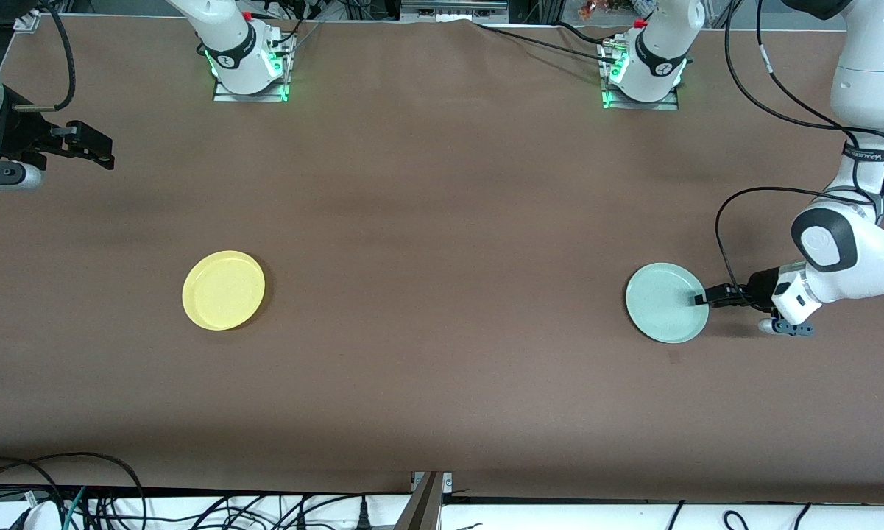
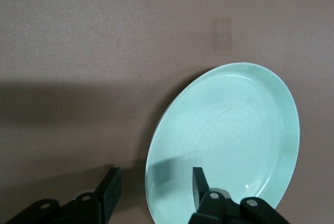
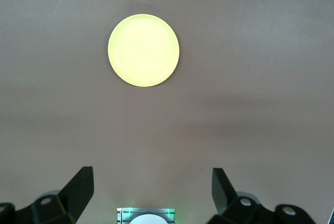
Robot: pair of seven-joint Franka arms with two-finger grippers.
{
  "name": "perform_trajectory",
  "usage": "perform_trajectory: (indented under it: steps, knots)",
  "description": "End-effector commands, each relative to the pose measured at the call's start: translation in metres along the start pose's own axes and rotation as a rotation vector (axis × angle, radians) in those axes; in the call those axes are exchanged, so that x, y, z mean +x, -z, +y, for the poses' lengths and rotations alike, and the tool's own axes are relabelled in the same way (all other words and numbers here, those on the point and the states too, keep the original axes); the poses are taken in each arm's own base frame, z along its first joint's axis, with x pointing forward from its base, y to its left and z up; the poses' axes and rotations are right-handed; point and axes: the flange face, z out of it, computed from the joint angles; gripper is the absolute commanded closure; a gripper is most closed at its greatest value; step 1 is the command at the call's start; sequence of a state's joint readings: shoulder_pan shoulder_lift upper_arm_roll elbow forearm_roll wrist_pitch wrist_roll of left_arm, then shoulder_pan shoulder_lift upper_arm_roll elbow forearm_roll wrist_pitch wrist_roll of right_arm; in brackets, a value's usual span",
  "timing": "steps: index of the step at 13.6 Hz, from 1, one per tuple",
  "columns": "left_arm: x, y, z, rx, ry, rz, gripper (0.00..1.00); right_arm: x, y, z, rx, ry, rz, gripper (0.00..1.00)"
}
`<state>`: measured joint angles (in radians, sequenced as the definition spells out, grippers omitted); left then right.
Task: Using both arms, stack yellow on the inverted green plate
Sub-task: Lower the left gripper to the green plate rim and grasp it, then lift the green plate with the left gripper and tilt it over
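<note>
The yellow plate [image 1: 223,290] lies flat on the brown table toward the right arm's end; it also shows in the right wrist view [image 3: 143,50]. The pale green plate [image 1: 667,302] lies toward the left arm's end. My left gripper [image 1: 699,299] is low at the green plate's edge, open. In the left wrist view [image 2: 155,187] its jaws straddle the rim of the green plate [image 2: 229,135]: one finger [image 2: 200,182] is over the plate, the other [image 2: 109,190] outside it. My right gripper [image 1: 88,147] waits open and empty, high over the right arm's end of the table [image 3: 151,187].
The two arm bases [image 1: 250,66] [image 1: 644,70] stand along the table's edge farthest from the front camera. Cables [image 1: 81,500] hang below the edge nearest to the camera. The left arm's elbow [image 1: 846,250] hangs over the table's end beside the green plate.
</note>
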<state>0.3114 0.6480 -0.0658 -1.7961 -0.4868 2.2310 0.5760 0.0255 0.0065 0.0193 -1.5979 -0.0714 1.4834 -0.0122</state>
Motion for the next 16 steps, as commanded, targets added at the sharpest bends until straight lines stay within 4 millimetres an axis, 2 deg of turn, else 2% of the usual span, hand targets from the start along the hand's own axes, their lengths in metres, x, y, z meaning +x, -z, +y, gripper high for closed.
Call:
perform_trajectory:
  steps: [1,5,12,14,16]
  knots:
    - [0.001,-0.002,0.005,-0.003,-0.026,0.014,0.61,-0.002,0.006,-0.001,0.012,-0.006,0.000,0.00]
    - [0.002,-0.005,0.008,0.006,-0.037,0.011,1.00,-0.002,0.006,-0.005,0.011,0.001,-0.007,0.00]
    - [0.007,-0.004,0.016,0.026,-0.059,0.019,1.00,-0.003,0.007,-0.006,0.011,0.003,-0.006,0.00]
    - [0.011,0.004,0.026,0.028,-0.076,0.028,1.00,-0.003,0.007,-0.006,0.011,0.003,-0.006,0.00]
    - [0.018,0.019,0.045,0.037,-0.108,0.046,1.00,-0.002,0.006,-0.006,0.011,0.003,-0.007,0.00]
